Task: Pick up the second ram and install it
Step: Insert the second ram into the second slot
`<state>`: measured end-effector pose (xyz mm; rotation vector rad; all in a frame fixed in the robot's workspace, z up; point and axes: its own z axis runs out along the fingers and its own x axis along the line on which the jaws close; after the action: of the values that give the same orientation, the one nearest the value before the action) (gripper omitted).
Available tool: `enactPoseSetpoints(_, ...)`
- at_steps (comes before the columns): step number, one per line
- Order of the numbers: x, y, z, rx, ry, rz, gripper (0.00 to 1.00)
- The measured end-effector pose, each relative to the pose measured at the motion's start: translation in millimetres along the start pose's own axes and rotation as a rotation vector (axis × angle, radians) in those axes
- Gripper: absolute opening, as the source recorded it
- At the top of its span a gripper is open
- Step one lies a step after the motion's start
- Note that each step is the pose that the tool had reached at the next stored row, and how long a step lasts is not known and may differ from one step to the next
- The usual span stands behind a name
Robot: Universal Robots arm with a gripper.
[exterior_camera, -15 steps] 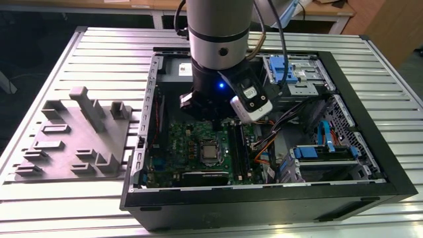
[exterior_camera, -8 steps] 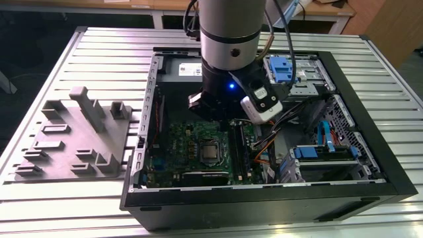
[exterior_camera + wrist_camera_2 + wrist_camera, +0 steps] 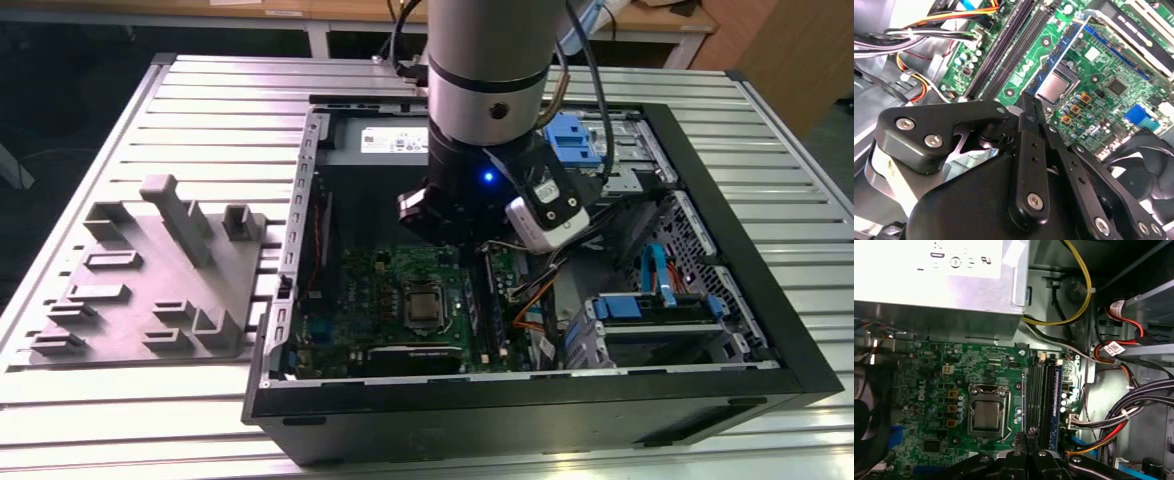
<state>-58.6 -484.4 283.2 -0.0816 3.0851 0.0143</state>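
Observation:
In both wrist views my gripper (image 3: 1029,102) (image 3: 1026,438) has its two black fingers pressed together, and a thin memory stick shows between them. It hangs just above the green motherboard (image 3: 944,390), at the near end of the long dark memory slots (image 3: 1036,390) (image 3: 1004,55) beside the silver processor socket (image 3: 986,415) (image 3: 1056,87). A blue-edged strip (image 3: 1057,395) runs along the outer slot. I can pick out the second ram as a separate stick; it is held at my fingertips. In the exterior view the arm's wrist (image 3: 454,200) is lowered into the open computer case (image 3: 747,300).
A grey plastic tray (image 3: 147,290) with upright posts lies on the slatted table at the exterior view's left. Cable bundles (image 3: 1124,415), a silver power supply (image 3: 939,280) and blue drive brackets (image 3: 654,305) crowd the case around the board. A black fan (image 3: 1149,150) sits by the board's edge.

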Motion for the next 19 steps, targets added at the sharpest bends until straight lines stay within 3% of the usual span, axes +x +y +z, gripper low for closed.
enactPoseSetpoints(5,-4.5,2.5,3.7,0.0001,-0.0002,0.007,0.11)
enactPoseSetpoints(19,-5.3,5.7,11.3,0.0006,-0.0005,0.034,0.11)
